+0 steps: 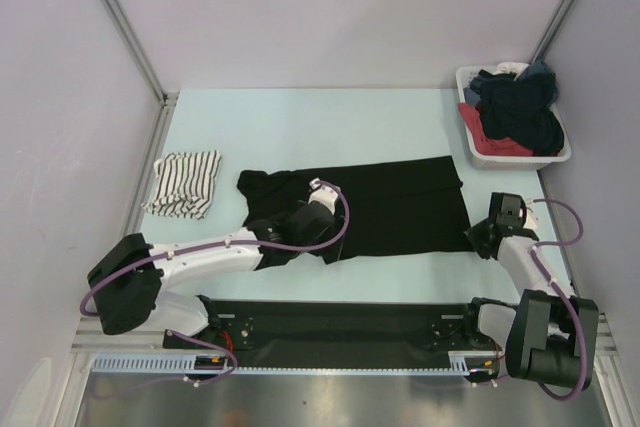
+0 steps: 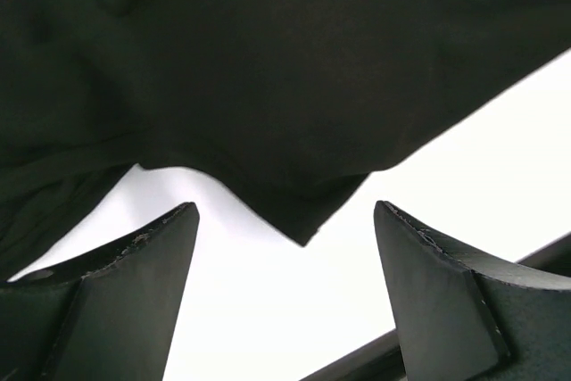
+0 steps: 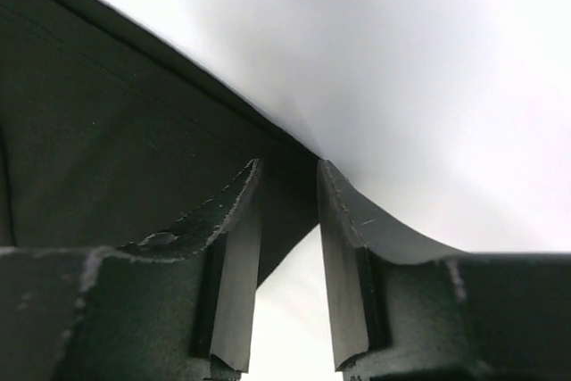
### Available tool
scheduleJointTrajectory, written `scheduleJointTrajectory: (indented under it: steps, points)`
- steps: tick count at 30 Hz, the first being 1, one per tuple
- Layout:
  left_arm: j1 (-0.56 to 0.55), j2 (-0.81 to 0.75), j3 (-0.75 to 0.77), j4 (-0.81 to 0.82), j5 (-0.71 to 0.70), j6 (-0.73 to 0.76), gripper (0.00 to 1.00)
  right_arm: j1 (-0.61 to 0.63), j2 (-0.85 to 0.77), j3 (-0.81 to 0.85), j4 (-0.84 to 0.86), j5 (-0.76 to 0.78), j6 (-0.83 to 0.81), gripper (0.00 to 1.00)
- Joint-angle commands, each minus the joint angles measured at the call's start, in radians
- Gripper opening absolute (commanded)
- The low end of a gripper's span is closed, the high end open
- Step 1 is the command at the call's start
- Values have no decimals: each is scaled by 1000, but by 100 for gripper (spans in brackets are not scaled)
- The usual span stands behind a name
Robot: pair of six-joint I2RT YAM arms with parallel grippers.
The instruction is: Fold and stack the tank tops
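Pale blue-green tabletop (image 1: 300, 127) carries everything, and its far half past the garment is the widest open room for swinging cloth over. The black tank top (image 1: 390, 207) lies spread flat across the middle, straps to the left and hem to the right. Its near edge runs close to the table's front edge, so there is little slack there.

The fabric looks thin, light and limp. It should drape and wrinkle rather than hold a line, so corners and hems are the sensible places to pinch. A white basket (image 1: 515, 160) of mixed clothes sits at the far right corner, well apart. The striped tank top (image 1: 183, 185) rests folded near the left edge, clear of the black one.

The left gripper (image 2: 285, 211) hangs over the near-left part with its jaws spread wide and holding nothing, a pointed fold of cloth lying just ahead of them. The right gripper (image 3: 288, 164) sits at the near-right hem corner with its jaws only narrowly parted. The corner lies in the gap, apparently not clamped.
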Motion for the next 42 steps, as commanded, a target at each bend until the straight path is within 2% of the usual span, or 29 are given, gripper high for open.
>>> scheduleJointTrajectory:
  steps: [1, 3, 15, 25, 29, 33, 40, 42]
  points:
    - [-9, 12, -18, 85, 37, 30, 85, -5, -26, 27, -55, 14, -1, 36]
    - [-7, 19, -27, 100, 55, 33, 86, -5, -40, 27, -66, 27, 1, 41]
    - [-12, -21, -62, 124, 62, 50, 86, -5, -188, 5, -153, 66, 22, 41]
    - [-13, -31, -81, 125, 75, 54, 86, -5, -116, -24, -69, 20, 59, 41]
    - [-18, -5, -52, 69, 103, 71, 86, -5, -75, -24, -35, 12, 68, 37]
    - [-44, 9, -23, 41, 80, 83, 85, -5, -54, -19, -27, 17, 73, 23]
    - [-76, 64, 31, 2, 82, 120, 85, -6, -38, -18, -26, 20, 76, 26]
    - [-91, 91, 54, -13, 66, 126, 85, -8, -30, -19, -17, 11, 73, 20]
